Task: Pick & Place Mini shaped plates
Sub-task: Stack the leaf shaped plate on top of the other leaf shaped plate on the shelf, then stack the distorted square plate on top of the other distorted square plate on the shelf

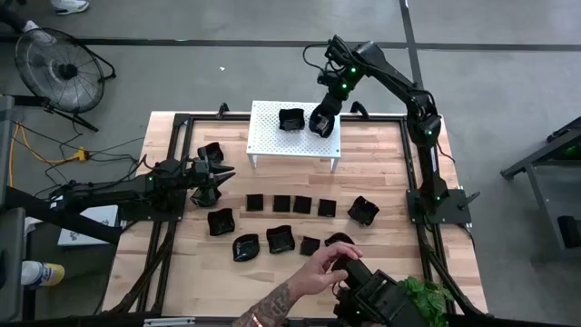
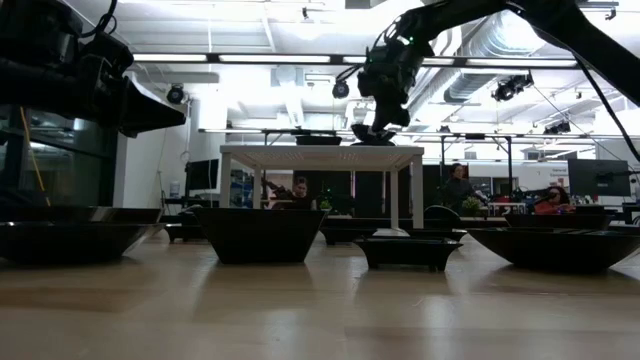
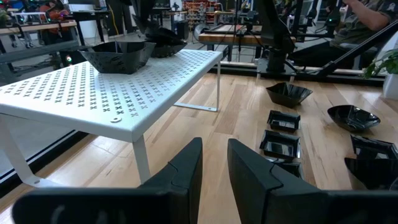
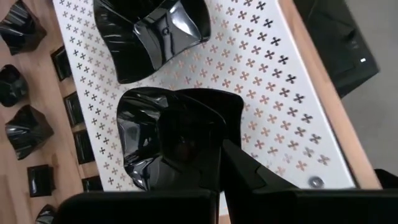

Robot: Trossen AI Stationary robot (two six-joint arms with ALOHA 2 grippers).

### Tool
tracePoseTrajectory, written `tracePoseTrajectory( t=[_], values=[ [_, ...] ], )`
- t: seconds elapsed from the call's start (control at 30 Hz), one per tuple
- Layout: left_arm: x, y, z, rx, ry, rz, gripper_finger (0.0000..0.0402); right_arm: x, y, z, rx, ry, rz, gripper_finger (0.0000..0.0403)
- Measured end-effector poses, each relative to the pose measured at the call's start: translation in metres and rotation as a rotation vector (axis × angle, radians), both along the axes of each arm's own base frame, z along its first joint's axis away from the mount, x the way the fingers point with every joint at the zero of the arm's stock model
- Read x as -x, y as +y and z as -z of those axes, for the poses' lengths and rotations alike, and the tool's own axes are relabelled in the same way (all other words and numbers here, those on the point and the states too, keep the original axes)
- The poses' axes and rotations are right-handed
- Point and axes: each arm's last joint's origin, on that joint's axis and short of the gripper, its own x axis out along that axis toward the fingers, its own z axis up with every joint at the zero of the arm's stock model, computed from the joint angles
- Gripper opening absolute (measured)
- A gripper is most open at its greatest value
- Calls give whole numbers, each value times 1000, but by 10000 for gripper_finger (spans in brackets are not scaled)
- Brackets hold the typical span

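A white perforated stand (image 1: 272,136) stands at the table's far middle, with one mini shaped plate (image 1: 290,119) resting on its top. Over the stand's right part my right gripper (image 1: 323,116) is shut on a second glossy black plate (image 4: 155,143). Several more plates lie on the wood in loose rows, flat squares (image 1: 281,203) and wavy ones (image 1: 363,211). My left gripper (image 3: 214,155) waits at the table's left, level, pointing at the stand. Its fingers are a little open with nothing between them. My right gripper pinches the wavy plate by its rim (image 4: 208,134) on the side toward the stand's right end. The fingers (image 4: 249,177) slant down from above. The plate stays upright below them, close over the stand's top (image 2: 372,134); whether its base touches, I cannot tell.
A person's hand (image 1: 313,271) reaches in over the table's near edge onto a dark device (image 1: 368,289), next to a green plant (image 1: 425,298). Two plates (image 1: 211,153) sit close beside my left gripper. Bare wood lies between the stand and the rows.
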Motion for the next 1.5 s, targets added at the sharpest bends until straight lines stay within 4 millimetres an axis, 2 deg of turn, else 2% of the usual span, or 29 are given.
tracePoseTrajectory(
  t=[0.6,1.07,1.3,1.5],
  values=[
    [0,0,0,0,0,0,73,0,-1,3,-28,21,45,3],
    [0,0,0,0,0,0,73,1,1,3,-60,44,67,51],
    [0,0,0,0,0,0,73,8,12,-14,-31,37,69,51],
    [0,0,0,0,0,0,73,15,37,-37,-13,70,37,53]
  ],
)
